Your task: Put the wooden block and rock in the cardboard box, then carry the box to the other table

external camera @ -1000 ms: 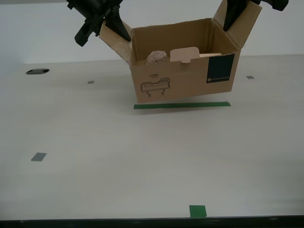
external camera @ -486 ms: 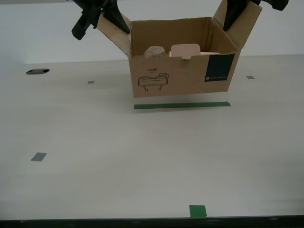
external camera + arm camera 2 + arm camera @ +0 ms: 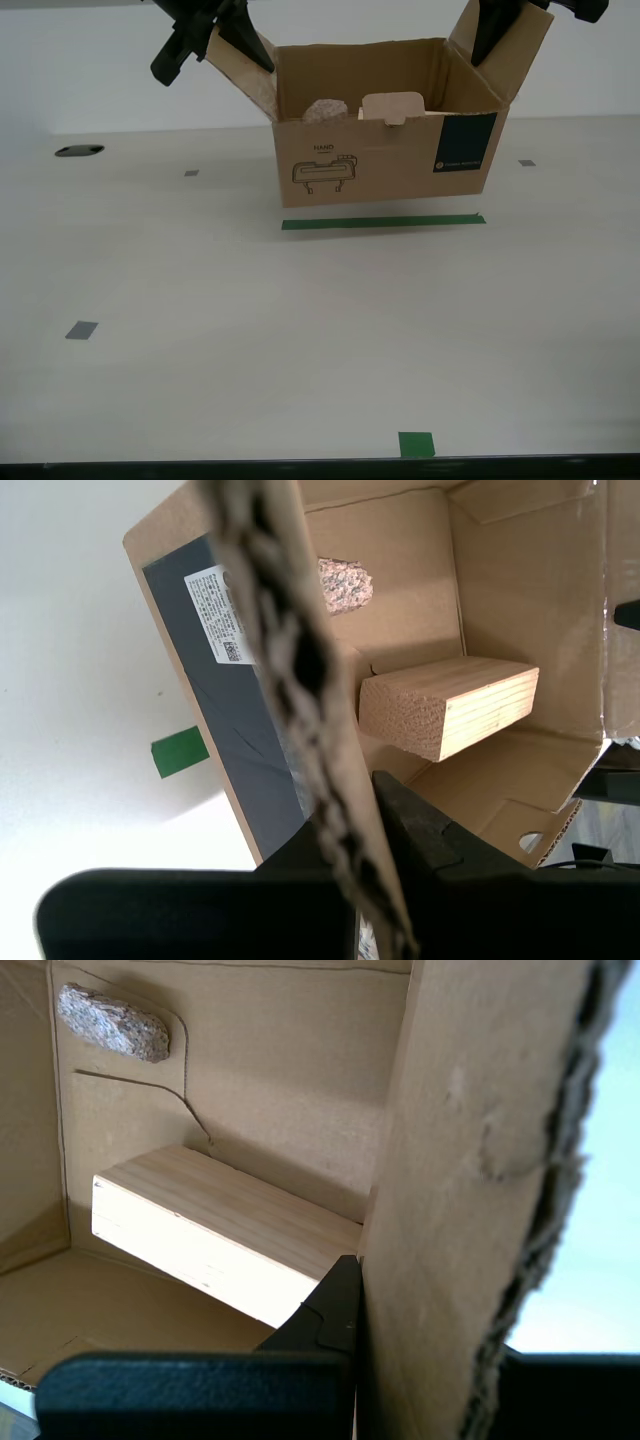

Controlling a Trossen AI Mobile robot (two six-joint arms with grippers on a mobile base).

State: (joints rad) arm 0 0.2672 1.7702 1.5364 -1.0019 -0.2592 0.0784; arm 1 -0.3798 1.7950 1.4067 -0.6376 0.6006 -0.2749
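Observation:
The cardboard box (image 3: 385, 160) hangs level, a little above the smooth off-white table (image 3: 300, 330), held by its two upright side flaps. My first gripper (image 3: 228, 38) is shut on the flap at the exterior view's left (image 3: 470, 1200). My second gripper (image 3: 492, 32) is shut on the flap at the exterior view's right (image 3: 290, 660), beside the dark teal label (image 3: 225, 710). Inside lie the rock (image 3: 323, 109) (image 3: 345, 583) (image 3: 112, 1023) and the wooden block (image 3: 450, 705) (image 3: 210, 1230). The other table is out of view.
A green tape strip (image 3: 383, 222) lies on the table just in front of the box, and a green square (image 3: 416, 444) sits near the front edge. Grey tape squares (image 3: 81, 330) (image 3: 191, 173) (image 3: 526, 163) and a dark hole (image 3: 78, 151) mark the surface.
The box was tilted, lower on the exterior view's left. That side has risen with my first gripper, and the box now hangs level.

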